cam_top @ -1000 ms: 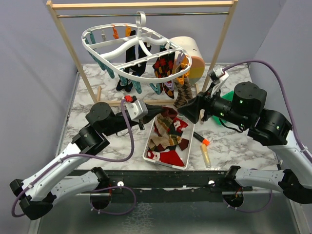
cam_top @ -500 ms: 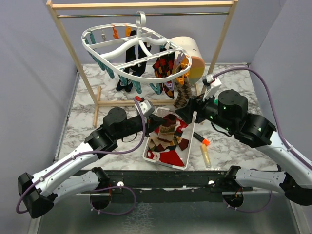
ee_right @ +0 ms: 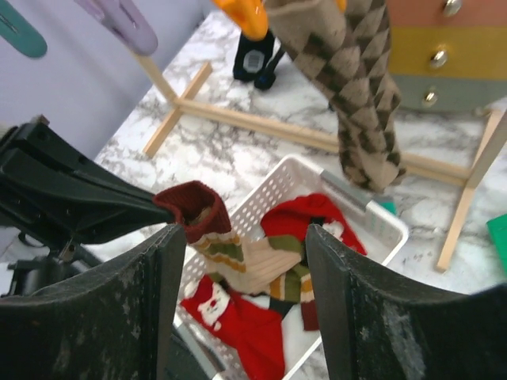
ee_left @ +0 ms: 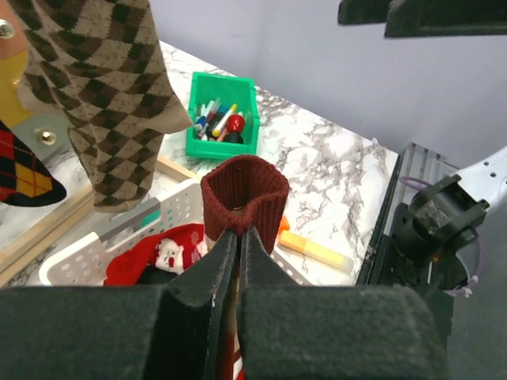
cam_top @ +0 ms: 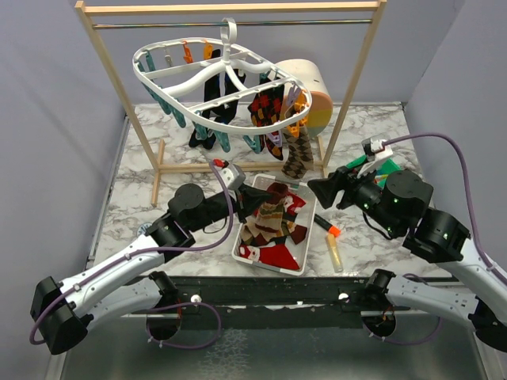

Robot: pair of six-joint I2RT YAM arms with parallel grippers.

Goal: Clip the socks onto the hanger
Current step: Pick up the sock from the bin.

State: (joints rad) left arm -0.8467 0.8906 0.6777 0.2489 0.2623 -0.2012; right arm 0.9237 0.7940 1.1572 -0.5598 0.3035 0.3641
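Two things are changing over the last second here. The left hand is coming down over the middle with a sock pinched tight between its closed fingers, and the right hand is backing away from the hanger toward the right side of the desk, with its fingers spread wide and holding nothing. So I'm reading this as the pick-up part being done for this sock. It's hanging just above the white basket now instead of lying in the pile with the rest, but it's nowhere near clipped yet. The hanger is sitting higher and farther back, dangling off the wooden rack, with a few socks already on it, like the tan argyle one. As for which way the sock is pointing, the dark red cuff is on top, its open mouth facing up and a bit toward the right hand, and the left hand is gripping it by one side of that rim. The long axis is running pretty much up and down, with the striped foot end trailing into the basket. My guess is the right hand is lining up to help, but I can't tell for sure.
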